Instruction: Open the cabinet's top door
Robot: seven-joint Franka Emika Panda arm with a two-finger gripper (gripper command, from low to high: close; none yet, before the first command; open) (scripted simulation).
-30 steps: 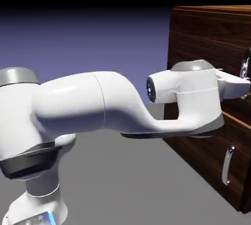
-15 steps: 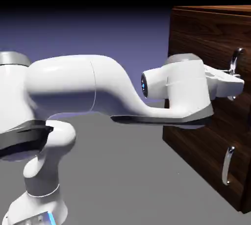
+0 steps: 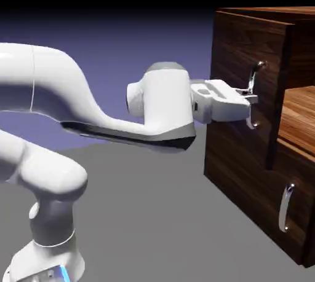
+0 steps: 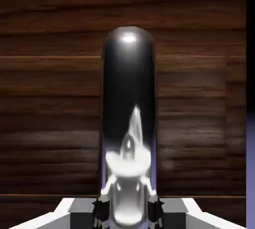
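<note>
In the exterior view the dark walnut cabinet (image 3: 246, 170) stands at the right. Its top door (image 3: 237, 47) stands out from the cabinet front, and lighter wood inside (image 3: 301, 115) shows behind it. My gripper (image 3: 248, 98) is shut on the top door's curved silver handle (image 3: 254, 77), gripping its middle. In the hand view the handle (image 4: 128, 98) runs upright through the middle as a shiny bar, clamped between my fingertips (image 4: 99, 209) at the bottom edge, with the door's wood grain (image 4: 50, 98) filling the background.
The lower panel (image 3: 271, 201) is flush with the cabinet, its own silver handle (image 3: 284, 207) untouched. My white arm (image 3: 92, 115) stretches in from the left over the grey floor (image 3: 154, 225).
The jaws closed on the handle. The hand has since drawn back to the left, bringing the top door out from the cabinet and exposing the light wood inside.
</note>
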